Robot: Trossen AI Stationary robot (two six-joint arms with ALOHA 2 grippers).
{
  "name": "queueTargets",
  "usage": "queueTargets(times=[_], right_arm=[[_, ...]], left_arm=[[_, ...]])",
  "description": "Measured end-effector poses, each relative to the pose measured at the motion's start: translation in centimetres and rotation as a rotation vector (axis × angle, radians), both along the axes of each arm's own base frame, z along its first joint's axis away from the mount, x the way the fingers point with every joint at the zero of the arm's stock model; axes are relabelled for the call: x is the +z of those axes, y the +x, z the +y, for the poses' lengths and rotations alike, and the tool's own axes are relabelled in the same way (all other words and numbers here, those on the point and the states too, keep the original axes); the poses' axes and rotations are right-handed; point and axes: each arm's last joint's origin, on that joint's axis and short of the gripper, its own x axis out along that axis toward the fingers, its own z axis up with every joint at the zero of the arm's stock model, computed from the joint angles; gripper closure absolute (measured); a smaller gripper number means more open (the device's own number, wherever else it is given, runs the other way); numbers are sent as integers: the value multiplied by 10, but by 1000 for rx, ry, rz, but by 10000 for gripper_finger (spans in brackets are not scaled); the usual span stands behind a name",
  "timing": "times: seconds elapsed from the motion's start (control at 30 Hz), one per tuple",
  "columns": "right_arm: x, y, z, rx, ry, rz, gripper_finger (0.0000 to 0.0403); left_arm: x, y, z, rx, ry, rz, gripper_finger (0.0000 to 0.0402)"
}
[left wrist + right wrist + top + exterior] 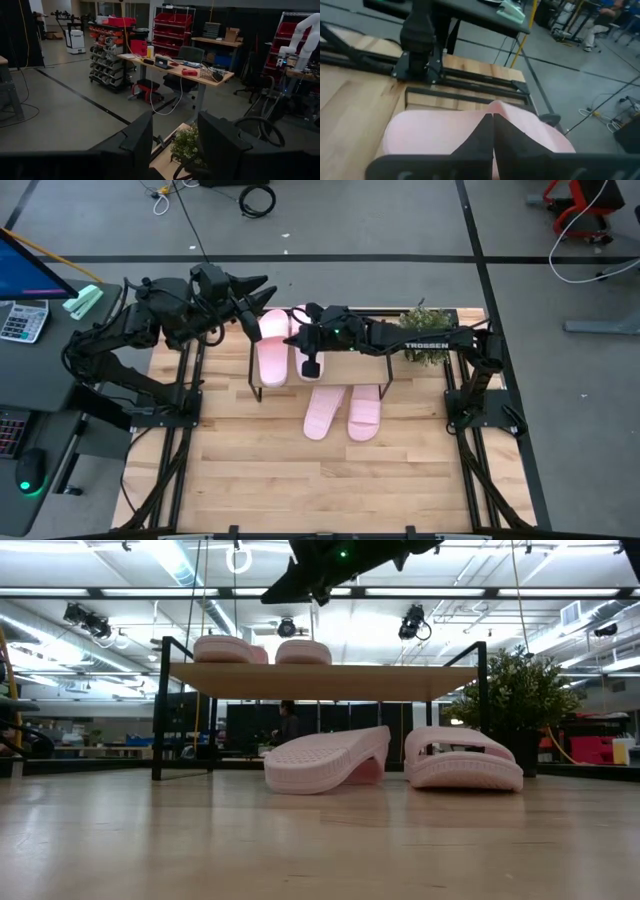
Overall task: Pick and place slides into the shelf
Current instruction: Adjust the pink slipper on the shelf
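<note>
The shelf (345, 368) (320, 681) stands at the table's far middle. Two pink slides lie side by side on the left part of its top board (272, 345) (300, 315), also in the low view (225, 648) (303, 651). Two more slides (322, 412) (365, 410) lie on the table at the shelf's near edge; in the low view the left one (325, 762) sits tilted and the right one (462, 758) flat on its sole. My right gripper (298, 330) (493, 137) is shut and hovers above a slide (435, 132) on the shelf top. My left gripper (262, 283) (175, 137) is open, raised beyond the shelf's far left corner.
A potted plant (425, 340) (515, 690) stands at the shelf's right end. A desk with a calculator (20, 320) lies off the table's left. The near half of the wooden tabletop (320, 480) is bare.
</note>
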Motion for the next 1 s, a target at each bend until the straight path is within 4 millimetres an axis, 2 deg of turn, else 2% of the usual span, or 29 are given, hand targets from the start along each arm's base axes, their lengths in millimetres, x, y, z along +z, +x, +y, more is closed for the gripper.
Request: queueTargets(times=[0.17, 0.27, 0.5, 0.67, 0.8, 1.0], right_arm=[[20, 2, -4, -40, 36, -59, 392], [35, -3, -5, -55, 35, -4, 381], [81, -46, -9, -145, 17, 354, 398], [109, -68, -11, -185, 58, 381, 397], [131, -79, -8, -185, 60, 298, 398], [143, -86, -4, -179, 60, 245, 399]], left_arm=[[-1, 0, 0, 0, -1, 13, 241], [-8, 0, 0, 1, -19, 72, 245], [-40, -9, -5, 21, -185, 311, 265], [-65, -10, -6, 71, -295, 504, 282], [-80, 7, -8, 41, -327, 615, 293], [-106, 47, -3, -92, -356, 780, 314]])
